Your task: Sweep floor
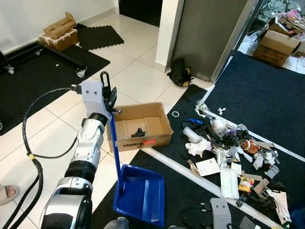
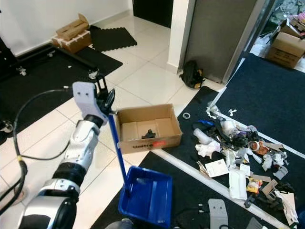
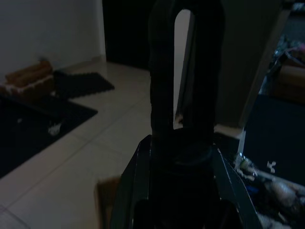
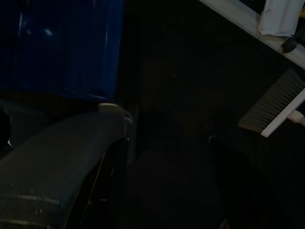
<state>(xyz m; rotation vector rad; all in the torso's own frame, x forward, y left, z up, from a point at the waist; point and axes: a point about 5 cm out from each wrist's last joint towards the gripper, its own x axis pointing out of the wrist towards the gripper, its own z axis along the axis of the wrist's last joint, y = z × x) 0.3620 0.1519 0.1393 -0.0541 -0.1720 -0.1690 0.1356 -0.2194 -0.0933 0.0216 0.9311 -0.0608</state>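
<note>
My left gripper [image 1: 109, 93] is raised over the tiled floor and shut on the black top grip [image 3: 186, 71] of a long-handled blue dustpan [image 1: 141, 193]. The blue pole [image 1: 115, 148] runs down to the pan, which rests at the edge of the dark carpet. Litter [image 1: 228, 145] of paper, plastic and small parts lies scattered on the carpet to the right. A broom head [image 4: 273, 107] with pale bristles lies on the carpet. In the dim right wrist view my right gripper [image 4: 171, 176] hangs low over the carpet, its fingers apart with nothing between them.
An open cardboard box [image 1: 140, 126] stands just behind the dustpan pole. A white strip [image 1: 176, 164] crosses the carpet edge. A black bag [image 1: 180, 72] leans by the grey door. More boxes [image 1: 59, 32] and a black mat [image 1: 99, 36] lie far left. A person's foot [image 1: 7, 192] shows at bottom left.
</note>
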